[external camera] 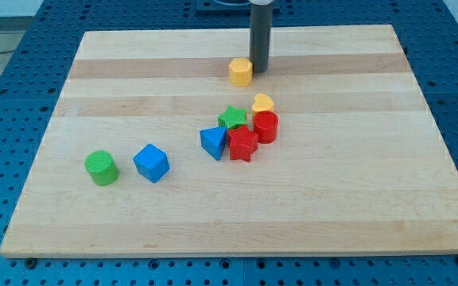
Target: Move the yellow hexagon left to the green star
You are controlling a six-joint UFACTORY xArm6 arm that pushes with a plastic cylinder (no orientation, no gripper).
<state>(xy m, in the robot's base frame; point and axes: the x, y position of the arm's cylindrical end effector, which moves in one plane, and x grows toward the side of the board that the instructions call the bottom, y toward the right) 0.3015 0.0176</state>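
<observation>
The yellow hexagon point(241, 71) sits near the view's top middle of the wooden board point(133, 214). My tip point(259, 71) stands just to its right, touching or nearly touching it. The green star point(231, 117) lies lower down, in a cluster near the board's middle, below and slightly left of the hexagon.
The cluster also holds a yellow heart point(262, 102), a red cylinder point(265, 126), a red star point(242, 144) and a blue triangle point(212, 142). A blue cube point(151, 163) and a green cylinder point(102, 168) sit at the lower left.
</observation>
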